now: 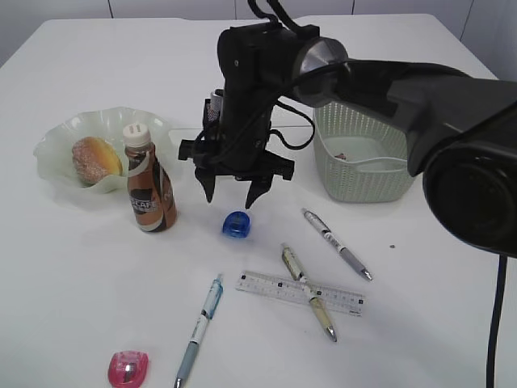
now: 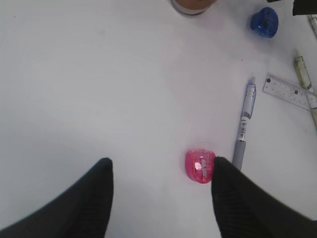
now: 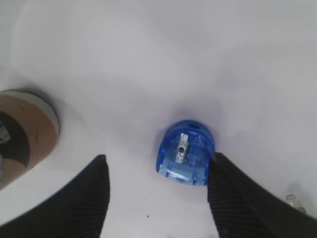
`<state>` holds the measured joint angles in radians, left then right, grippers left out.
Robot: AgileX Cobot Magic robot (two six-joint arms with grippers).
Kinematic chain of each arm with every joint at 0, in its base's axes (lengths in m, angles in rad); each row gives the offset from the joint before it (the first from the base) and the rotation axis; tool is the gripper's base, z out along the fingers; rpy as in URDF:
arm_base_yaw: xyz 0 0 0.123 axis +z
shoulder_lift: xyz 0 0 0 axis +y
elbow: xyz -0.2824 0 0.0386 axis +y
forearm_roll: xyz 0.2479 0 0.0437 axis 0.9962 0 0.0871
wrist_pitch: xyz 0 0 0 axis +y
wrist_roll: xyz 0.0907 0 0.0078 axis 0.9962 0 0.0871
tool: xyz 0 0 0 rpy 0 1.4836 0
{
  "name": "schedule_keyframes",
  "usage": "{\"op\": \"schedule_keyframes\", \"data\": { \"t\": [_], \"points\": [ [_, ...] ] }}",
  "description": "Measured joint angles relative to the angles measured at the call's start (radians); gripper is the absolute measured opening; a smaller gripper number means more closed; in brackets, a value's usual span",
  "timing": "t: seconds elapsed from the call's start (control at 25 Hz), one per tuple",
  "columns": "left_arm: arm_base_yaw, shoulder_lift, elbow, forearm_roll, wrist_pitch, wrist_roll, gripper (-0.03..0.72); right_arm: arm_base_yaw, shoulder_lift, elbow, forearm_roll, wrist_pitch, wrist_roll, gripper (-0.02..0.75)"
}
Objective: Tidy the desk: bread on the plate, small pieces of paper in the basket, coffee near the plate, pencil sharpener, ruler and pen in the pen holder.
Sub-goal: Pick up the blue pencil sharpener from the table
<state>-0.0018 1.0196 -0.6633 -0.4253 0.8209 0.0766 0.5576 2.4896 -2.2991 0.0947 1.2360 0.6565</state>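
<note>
We are holding our right gripper [image 1: 235, 192] wide open, hanging just above the blue sharpener [image 1: 234, 224], which is lying on the white table [image 1: 420, 323] between the spread fingers, closer to the right finger [image 3: 242, 198] in the wrist view. To this gripper's left the coffee bottle [image 1: 150, 187] is standing upright beside the plate [image 1: 56, 145] with the bread [image 1: 95, 159] on it; to its right is sitting the basket [image 1: 363, 158]. We are keeping our left gripper [image 2: 161, 198] wide open too, with the pink sharpener [image 2: 200, 166] lying on the table well below its fingers. Beyond it a blue pen [image 2: 245, 124] and the ruler [image 2: 290, 91] are resting on the table.
</note>
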Motion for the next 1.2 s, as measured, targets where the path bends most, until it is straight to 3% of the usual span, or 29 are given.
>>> {"op": "schedule_keyframes", "data": {
  "t": [0.32, 1.2],
  "points": [
    [0.000, 0.000, 0.000, 0.000, 0.002, 0.000, 0.461, 0.000, 0.000, 0.070, 0.004, -0.002, -0.004, 0.459],
    [0.000, 0.000, 0.000, 0.000, -0.001, 0.000, 0.461, 0.000, 0.004, 0.072, -0.019, -0.002, 0.050, 0.459]
  ]
}}
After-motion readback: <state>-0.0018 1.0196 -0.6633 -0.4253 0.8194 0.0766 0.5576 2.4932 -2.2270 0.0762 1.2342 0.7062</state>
